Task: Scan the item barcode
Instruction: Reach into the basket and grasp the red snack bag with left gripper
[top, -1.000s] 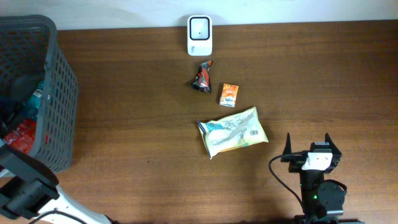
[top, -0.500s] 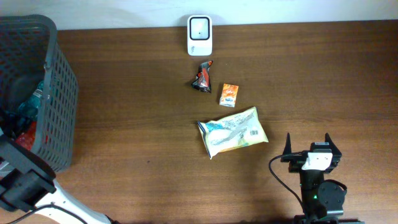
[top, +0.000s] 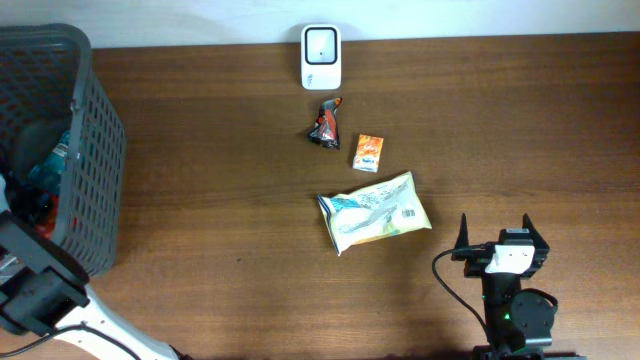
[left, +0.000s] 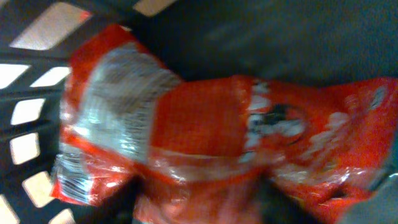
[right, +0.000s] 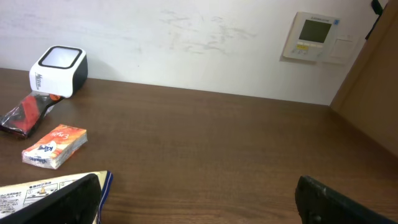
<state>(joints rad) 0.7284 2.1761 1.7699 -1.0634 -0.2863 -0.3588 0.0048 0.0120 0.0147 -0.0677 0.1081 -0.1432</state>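
A dark grey plastic lattice basket (top: 95, 150) at the left edge holds loose packets. Among them is a crinkly red foil snack packet (left: 205, 130), which fills the left wrist view in a blur. The left arm (top: 40, 285) reaches into the basket from the lower left, its gripper about half open and closing, and I cannot tell whether it has the packet. The right gripper (right: 199, 196) sits at lower right, fingers spread wide and holding nothing.
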